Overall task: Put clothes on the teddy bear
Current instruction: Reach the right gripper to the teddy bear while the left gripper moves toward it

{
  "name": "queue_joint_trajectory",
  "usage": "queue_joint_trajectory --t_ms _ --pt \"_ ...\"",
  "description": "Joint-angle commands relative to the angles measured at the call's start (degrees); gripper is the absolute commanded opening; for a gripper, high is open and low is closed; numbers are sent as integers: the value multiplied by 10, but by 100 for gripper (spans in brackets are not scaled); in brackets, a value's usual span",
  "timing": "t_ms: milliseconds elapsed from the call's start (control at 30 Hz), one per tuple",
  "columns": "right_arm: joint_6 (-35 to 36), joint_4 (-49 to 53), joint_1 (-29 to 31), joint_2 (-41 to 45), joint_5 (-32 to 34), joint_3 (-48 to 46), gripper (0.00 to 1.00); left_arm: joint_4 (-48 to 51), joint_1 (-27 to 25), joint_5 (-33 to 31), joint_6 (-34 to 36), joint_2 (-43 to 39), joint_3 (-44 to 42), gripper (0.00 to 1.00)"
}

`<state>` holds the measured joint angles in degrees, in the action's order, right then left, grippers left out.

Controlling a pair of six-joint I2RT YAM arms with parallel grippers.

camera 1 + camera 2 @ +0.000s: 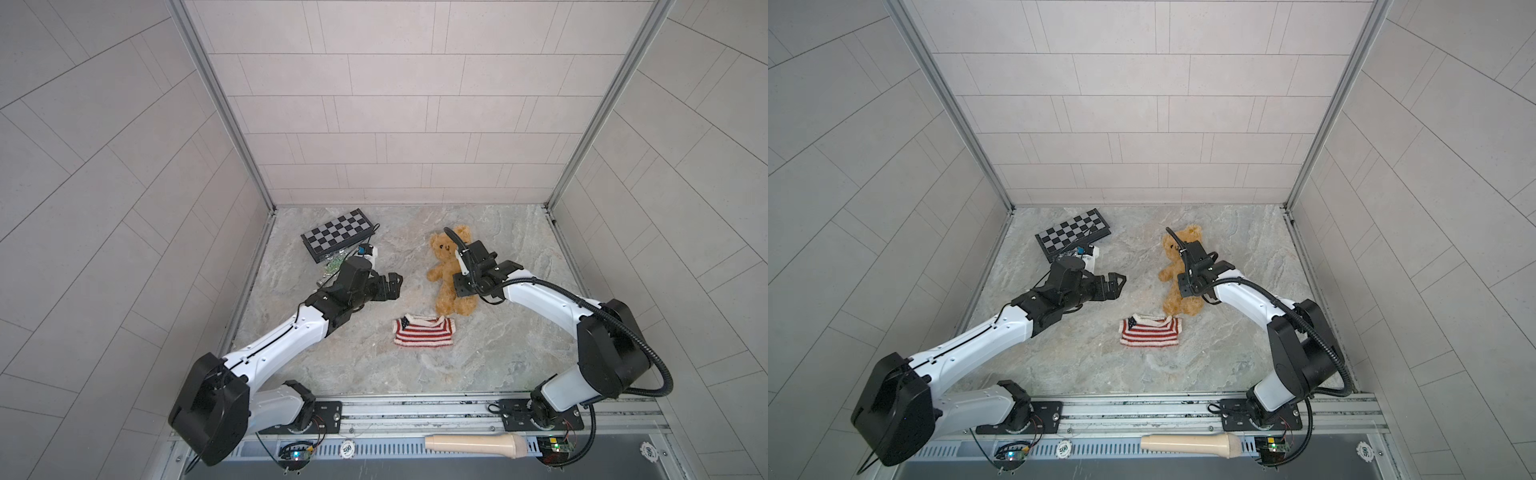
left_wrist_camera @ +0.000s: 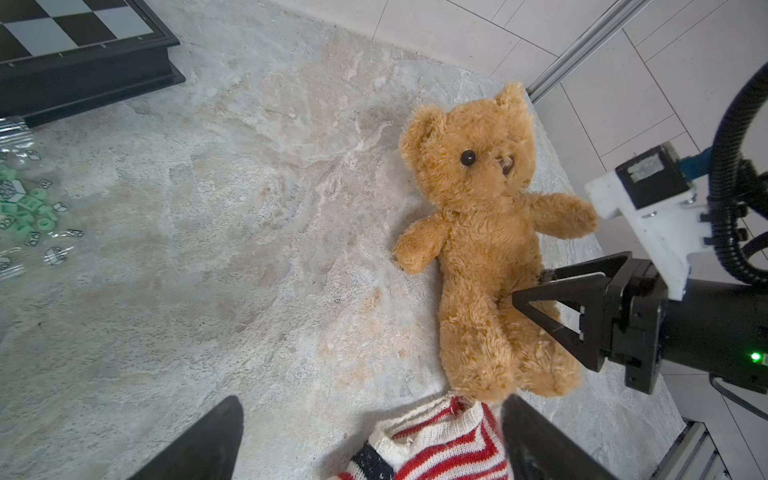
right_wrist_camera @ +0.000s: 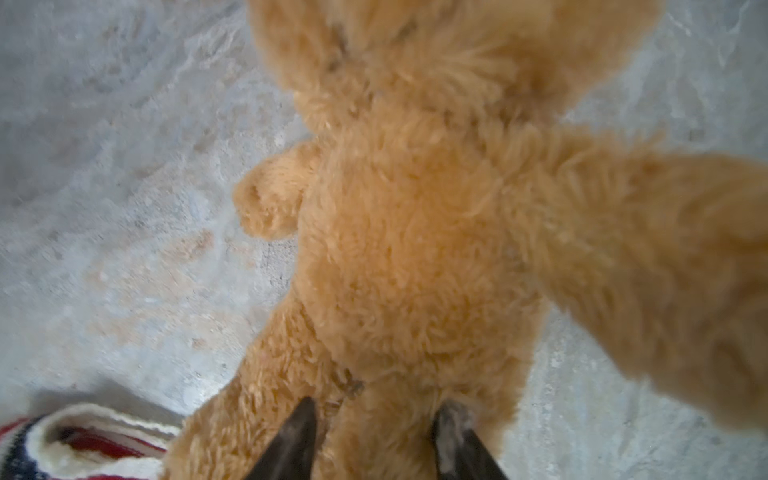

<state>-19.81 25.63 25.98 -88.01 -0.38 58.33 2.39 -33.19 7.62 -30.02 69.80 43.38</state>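
Note:
The golden-tan teddy bear (image 1: 446, 270) (image 1: 1177, 301) lies face up on the stone-patterned table, head toward the back wall. My right gripper (image 1: 460, 289) (image 2: 528, 286) (image 3: 380, 405) comes in from the right and is shut on the teddy bear, its two dark fingers sunk into the fur on either side of one upper leg. Just in front of the bear's feet, the red-and-white striped sweater (image 1: 424, 332) (image 2: 440, 444) lies flat. Left of the bear, my left gripper (image 1: 398, 286) (image 2: 372, 401) hovers open and holds nothing.
A folded chessboard (image 1: 336, 232) sits at the back left beside a clear bag of green pieces (image 2: 29, 208). A beige microphone-shaped object (image 1: 478, 444) and a poker chip (image 1: 347, 449) lie on the front rail. Tiled walls enclose three sides.

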Motion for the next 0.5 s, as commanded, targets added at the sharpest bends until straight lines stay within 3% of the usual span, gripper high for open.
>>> queue_joint_trajectory --t_ms 0,267,467 --pt "-11 20 2 17 13 -10 36 -9 -2 -4 13 -7 16 100" --pt "-25 22 1 27 17 -13 16 -11 5 -8 13 -31 -8 100" --pt "-37 22 2 31 6 -14 9 -14 31 6 12 -59 -30 100"
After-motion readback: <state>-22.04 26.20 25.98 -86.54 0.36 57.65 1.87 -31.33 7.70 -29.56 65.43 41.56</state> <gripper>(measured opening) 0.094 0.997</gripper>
